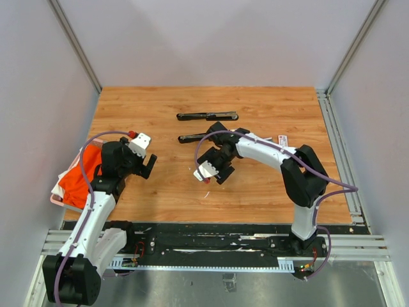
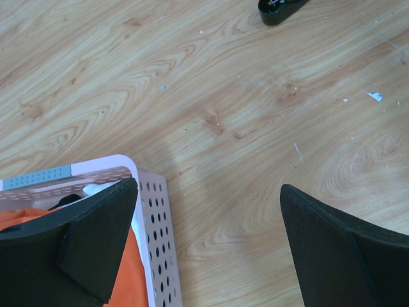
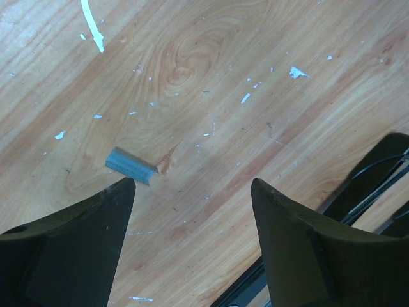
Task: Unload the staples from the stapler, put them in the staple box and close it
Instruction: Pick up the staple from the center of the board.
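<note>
Towards the left edge of the worktop (image 1: pixel 268 192), the left tool (image 2: pixel 208 192) hangs with its fingers spread wide over bare wood, holding nothing; a pink perforated basket (image 2: pixel 152 211) with orange cloth (image 2: pixel 128 276) sits just beside it, on its outer side.

Nearer the middle, the right tool (image 3: pixel 192 185) points down at the wood, its fingers also spread with nothing between them; the staples (image 3: pixel 131 166), a short silvery-grey strip, lie flat on the worktop just beyond its fingertips.

The strip is off the centre of the gap; in the wrist view it lies close to the tip of the finger (image 3: pixel 77 243) on the left of that view, and well apart from the other finger; its long axis runs on a slant, neither along nor square across the line between the two fingertips.

The right arm is plainly the nearer, and the left tool stands well apart from the strip; a pinch here would seem to call for a small sideways shift towards the strip, and perhaps a turn of the wrist, before the fingers come down.

Farther off, the stapler (image 1: pixel 199 137) lies as a long black bar beside the right arm, with a second black bar (image 1: pixel 206 116) parallel beyond it; whether any staples are left inside cannot be told.
</note>
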Tool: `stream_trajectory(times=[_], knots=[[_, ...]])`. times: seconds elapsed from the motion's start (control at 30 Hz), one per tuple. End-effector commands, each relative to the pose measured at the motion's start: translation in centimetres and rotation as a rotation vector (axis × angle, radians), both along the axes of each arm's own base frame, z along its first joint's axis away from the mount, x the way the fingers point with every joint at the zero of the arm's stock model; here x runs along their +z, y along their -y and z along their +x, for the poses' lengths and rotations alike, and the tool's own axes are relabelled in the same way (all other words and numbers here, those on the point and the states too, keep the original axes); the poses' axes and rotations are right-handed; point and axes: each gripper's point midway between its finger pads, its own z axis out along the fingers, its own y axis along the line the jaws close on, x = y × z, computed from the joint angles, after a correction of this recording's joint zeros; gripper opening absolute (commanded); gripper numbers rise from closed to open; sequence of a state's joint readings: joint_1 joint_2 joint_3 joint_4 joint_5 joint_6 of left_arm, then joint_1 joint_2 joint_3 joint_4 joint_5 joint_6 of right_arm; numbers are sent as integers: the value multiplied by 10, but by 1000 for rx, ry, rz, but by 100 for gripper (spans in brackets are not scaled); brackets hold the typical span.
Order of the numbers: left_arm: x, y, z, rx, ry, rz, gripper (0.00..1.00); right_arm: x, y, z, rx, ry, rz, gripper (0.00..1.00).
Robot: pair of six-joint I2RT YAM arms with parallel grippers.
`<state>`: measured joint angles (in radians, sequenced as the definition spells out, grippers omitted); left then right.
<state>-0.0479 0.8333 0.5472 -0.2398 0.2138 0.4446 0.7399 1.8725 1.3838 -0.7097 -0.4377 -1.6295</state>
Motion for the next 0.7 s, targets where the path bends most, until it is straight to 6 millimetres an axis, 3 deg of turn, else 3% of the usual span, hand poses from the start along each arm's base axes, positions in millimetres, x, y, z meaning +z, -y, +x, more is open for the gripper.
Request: stream_trajectory(times=[0.0,0.2,0.33,0.67], knots=[[5,-2,3,3,34,8,98,-3,-7,1,-25,1,-11,75],[6,-2,2,4,38,7,98,-3,-21,13,-117,5,38,75],[6,-3,2,4,39,8,98,-1,-29,10,-150,-27,65,75],[7,-2,2,3,42,7,98,-27,-21,16,-188,12,-14,76]])
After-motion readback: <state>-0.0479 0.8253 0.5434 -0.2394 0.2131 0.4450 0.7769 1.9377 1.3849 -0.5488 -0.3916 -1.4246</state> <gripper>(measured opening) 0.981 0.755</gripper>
